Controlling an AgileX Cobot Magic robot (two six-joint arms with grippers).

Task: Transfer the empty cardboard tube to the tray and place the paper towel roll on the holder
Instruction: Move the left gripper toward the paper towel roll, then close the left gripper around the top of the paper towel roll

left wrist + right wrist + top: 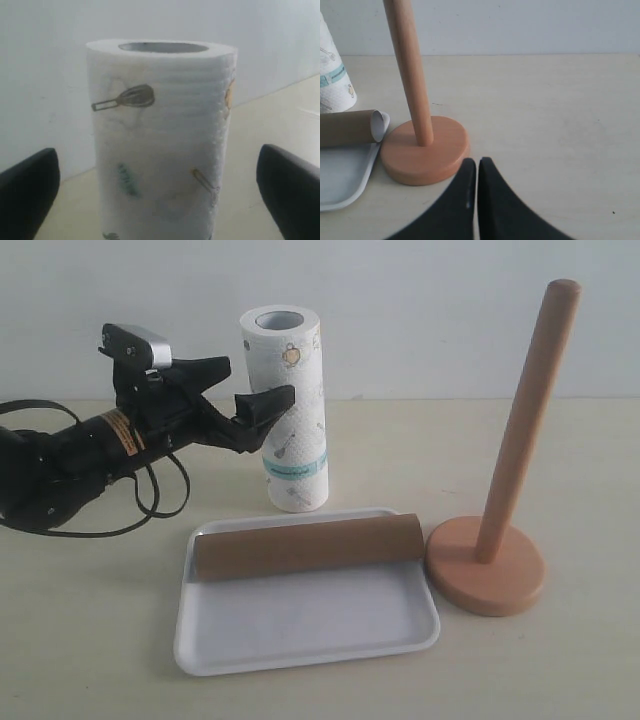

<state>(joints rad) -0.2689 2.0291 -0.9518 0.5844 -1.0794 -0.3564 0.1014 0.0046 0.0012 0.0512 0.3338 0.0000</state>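
Pale tabletop [90, 660] under my rig, right gripper [477, 163] with fingers pressed together near the holder [487, 570], white tray [300, 632] with the empty cardboard tube [305, 547] lying across its far side, paper towel roll [290, 410] upright behind, my left gripper [257, 382] spread wide either side of it.

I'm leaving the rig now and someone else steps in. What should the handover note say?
Left gripper: open, facing the roll, not gripping it.
Right gripper: shut, empty, by the base of the holder.
Tube: lying in the tray, along the rim nearest the roll. That step is done.
Roll: upright on the table; the holder's post is bare.
To do: grasp the roll, lift it, lower it over the post.
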